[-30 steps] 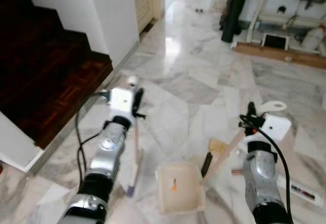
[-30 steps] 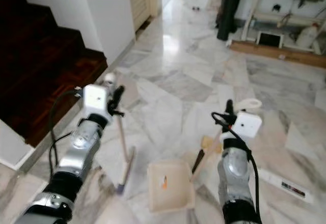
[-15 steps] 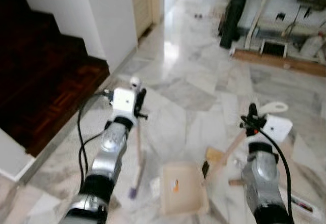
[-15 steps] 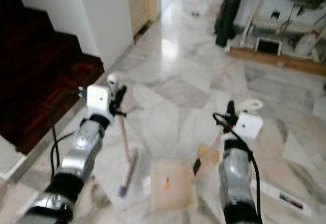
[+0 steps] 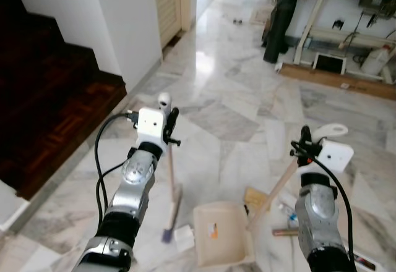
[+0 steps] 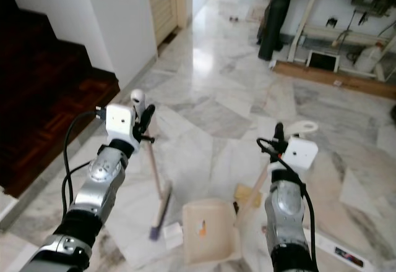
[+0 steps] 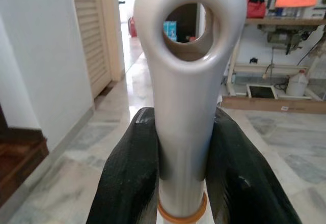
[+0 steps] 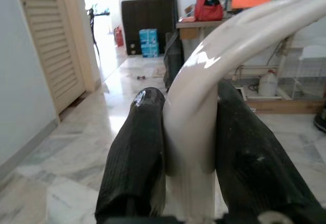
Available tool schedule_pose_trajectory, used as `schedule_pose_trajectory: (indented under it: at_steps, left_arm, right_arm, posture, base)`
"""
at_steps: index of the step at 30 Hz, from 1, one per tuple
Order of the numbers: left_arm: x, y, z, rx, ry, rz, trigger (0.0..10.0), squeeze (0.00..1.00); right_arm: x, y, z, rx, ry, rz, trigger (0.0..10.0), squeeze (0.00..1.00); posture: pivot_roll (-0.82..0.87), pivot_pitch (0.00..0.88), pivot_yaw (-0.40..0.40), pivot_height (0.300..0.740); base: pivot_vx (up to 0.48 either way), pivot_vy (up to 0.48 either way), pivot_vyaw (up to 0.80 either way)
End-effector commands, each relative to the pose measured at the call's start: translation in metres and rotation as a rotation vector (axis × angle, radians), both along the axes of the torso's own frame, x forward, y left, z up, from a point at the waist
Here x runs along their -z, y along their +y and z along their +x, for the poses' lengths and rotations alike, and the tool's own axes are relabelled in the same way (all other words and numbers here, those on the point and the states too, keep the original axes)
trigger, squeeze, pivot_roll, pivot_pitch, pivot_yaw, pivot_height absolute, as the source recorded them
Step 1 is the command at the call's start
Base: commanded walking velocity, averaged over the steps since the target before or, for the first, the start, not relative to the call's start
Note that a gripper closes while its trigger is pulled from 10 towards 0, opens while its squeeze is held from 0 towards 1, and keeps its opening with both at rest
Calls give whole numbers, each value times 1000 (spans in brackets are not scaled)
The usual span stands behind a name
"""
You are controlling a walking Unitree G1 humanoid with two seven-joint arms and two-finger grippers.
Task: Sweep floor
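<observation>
My left gripper is shut on the white top of a broom handle; the broom leans down to its head on the marble floor. A small white scrap lies next to the broom head. My right gripper is shut on the white looped grip of a long-handled dustpan. Its cream pan rests on the floor between my arms, with a small orange bit inside it.
Dark wooden stairs rise at the left beside a white wall. A tan scrap and small litter lie by the dustpan stick. A wooden board, a bench and a black bag stand at the far right.
The camera has shifted and tilted up a little. The broom head now sits closer to the dustpan, with a white scrap beside it. Both grips are unchanged.
</observation>
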State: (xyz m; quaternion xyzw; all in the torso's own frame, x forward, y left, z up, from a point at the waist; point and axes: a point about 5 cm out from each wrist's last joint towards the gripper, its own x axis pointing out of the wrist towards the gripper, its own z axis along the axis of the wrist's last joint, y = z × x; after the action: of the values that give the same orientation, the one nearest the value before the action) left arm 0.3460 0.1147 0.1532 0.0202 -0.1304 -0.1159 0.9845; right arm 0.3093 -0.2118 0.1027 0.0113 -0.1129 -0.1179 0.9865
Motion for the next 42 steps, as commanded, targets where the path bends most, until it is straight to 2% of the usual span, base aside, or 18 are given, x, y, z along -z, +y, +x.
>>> schedule_pose_trajectory:
  at_steps: [1, 16, 29, 42]
  left_arm:
    - [-10, 4, 0, -13, -52, 20, 10000, 0]
    - [-9, 4, 0, -14, -52, 21, 10000, 0]
    - [-9, 5, -1, -14, -50, 28, 10000, 0]
    - [-8, 7, -1, -12, -48, 37, 10000, 0]
  right_arm:
    - [-8, 1, 2, -3, -37, 2, 10000, 0]
    - [-7, 3, 2, -10, -34, 0, 10000, 0]
    - [-2, 2, 1, -4, -20, 0, 10000, 0]
    - [15, 1, -1, 20, 44, -3, 10000, 0]
  posture:
    - [92, 69, -12, 740]
    - [91, 68, -13, 740]
    - [93, 69, -13, 740]
    - [97, 72, -13, 740]
  base:
    - [262, 0, 0]
    - [267, 0, 0]
    - [0, 0, 0]
    - [0, 0, 0]
